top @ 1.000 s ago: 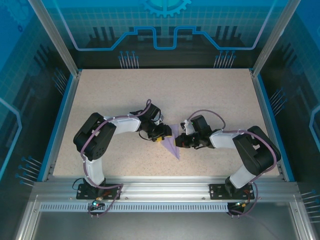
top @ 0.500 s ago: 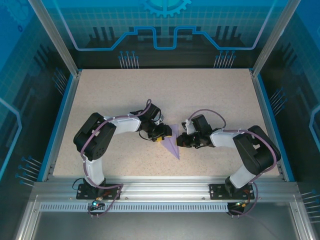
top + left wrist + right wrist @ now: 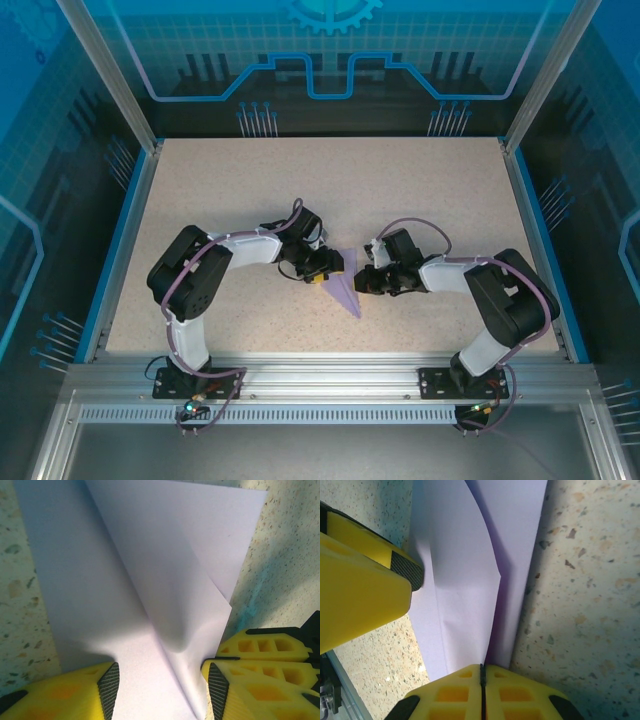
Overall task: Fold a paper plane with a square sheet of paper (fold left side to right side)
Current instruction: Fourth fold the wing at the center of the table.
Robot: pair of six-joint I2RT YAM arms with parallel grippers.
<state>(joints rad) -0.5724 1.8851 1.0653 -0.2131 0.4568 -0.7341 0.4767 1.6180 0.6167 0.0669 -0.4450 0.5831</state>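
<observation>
Because the left hand (image 3: 322,272) stands half open astride the paper plane (image 3: 345,290), it grips nothing. In its wrist view the two yellow fingertips sit on either side of a raised layer that bulges between them. The paper plane itself lies near the middle of the tabletop (image 3: 420,200), a narrow lavender wedge between the two hands with its point toward the near edge. To its right, the right hand (image 3: 360,283) is closed. In its own wrist view the fingertips meet just where the lifted flap runs in, so it seems to pinch that thin layer.

The risk I judge greatest is a slanted crease: the flap curves loosely, and pressing it down off-line would set it crooked. A pull from the right hand could also drag the whole sheet, since nothing clamps it firmly.
</observation>
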